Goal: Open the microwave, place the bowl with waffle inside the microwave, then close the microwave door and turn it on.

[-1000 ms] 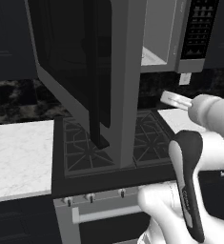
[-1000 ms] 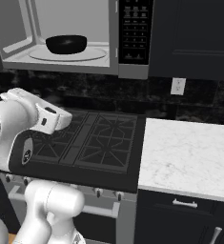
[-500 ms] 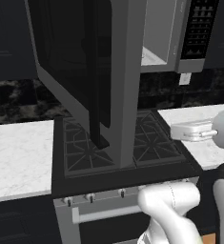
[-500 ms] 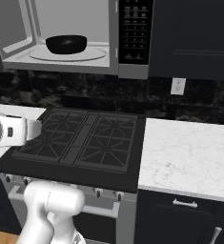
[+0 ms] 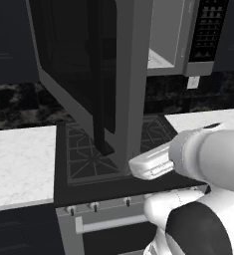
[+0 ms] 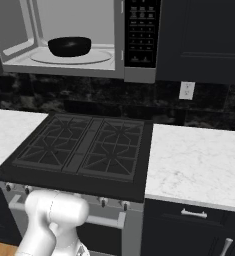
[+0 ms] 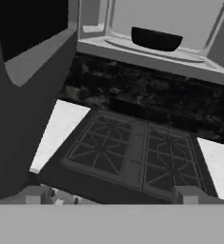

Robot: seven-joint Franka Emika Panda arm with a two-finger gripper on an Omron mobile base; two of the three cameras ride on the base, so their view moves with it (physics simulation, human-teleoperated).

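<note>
Microwave (image 6: pixel 89 40) mounted above black gas stove (image 6: pixel 84 150), cavity exposed. Microwave door (image 5: pixel 88 74) swung wide open, hanging out over stove in left base view, dark handle (image 5: pixel 102 99) on its edge. Black bowl (image 6: pixel 69 46) sits inside on glass turntable (image 6: pixel 71 56); waffle not discernible within. End effector (image 7: pixel 111 194) raised in front of stove, fingers spread wide, holding nothing. White marble counter (image 6: pixel 194 162) flanks stove both sides.
</note>
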